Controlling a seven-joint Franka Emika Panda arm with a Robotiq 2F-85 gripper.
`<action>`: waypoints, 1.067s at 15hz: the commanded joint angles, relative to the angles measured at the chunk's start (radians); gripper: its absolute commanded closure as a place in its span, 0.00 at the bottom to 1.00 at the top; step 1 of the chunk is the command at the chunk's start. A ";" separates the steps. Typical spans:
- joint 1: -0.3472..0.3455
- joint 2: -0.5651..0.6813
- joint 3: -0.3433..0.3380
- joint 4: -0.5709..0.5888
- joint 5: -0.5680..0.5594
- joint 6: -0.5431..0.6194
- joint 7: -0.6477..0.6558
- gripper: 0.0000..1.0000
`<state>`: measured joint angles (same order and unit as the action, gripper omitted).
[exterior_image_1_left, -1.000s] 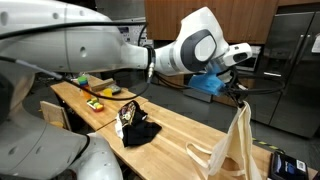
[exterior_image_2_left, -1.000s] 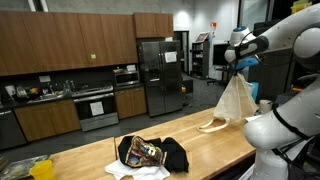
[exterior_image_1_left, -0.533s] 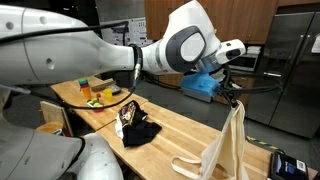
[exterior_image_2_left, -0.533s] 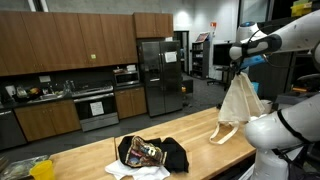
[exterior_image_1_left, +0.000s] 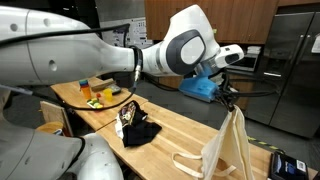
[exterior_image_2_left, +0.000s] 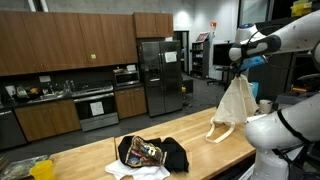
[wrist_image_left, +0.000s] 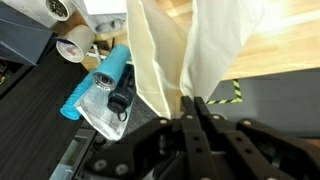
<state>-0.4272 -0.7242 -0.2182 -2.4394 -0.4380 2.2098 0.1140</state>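
Observation:
A cream cloth tote bag (exterior_image_1_left: 229, 148) hangs in the air over the far end of the wooden table (exterior_image_1_left: 175, 125), and it shows in both exterior views (exterior_image_2_left: 235, 102). My gripper (exterior_image_1_left: 228, 99) is shut on the bag's top, lifting it so its loose handles (exterior_image_2_left: 216, 136) trail near the tabletop. In the wrist view the black fingers (wrist_image_left: 196, 108) pinch the cream fabric (wrist_image_left: 190, 50) between them. In an exterior view my gripper (exterior_image_2_left: 238, 68) sits just above the bag's peak.
A dark crumpled garment with a patterned patch (exterior_image_1_left: 135, 127) (exterior_image_2_left: 152, 153) lies mid-table on white cloth. Yellow and green items (exterior_image_1_left: 93, 92) sit at one table end. A blue cylinder and a clear bag (wrist_image_left: 105, 90) lie at the other end, beside mugs. Fridge and cabinets (exterior_image_2_left: 160, 75) stand behind.
The gripper with the bag shifted along the table over the last second, then sank slightly; the bag swings a little and its handles trail lower near the table.

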 joint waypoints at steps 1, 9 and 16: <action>0.046 -0.041 -0.047 -0.101 0.012 -0.020 -0.167 0.99; 0.138 0.045 -0.209 -0.246 0.033 0.067 -0.579 0.99; -0.012 0.266 -0.223 -0.212 -0.302 0.236 -0.644 0.99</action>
<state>-0.3524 -0.5837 -0.4457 -2.7013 -0.5922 2.3285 -0.5595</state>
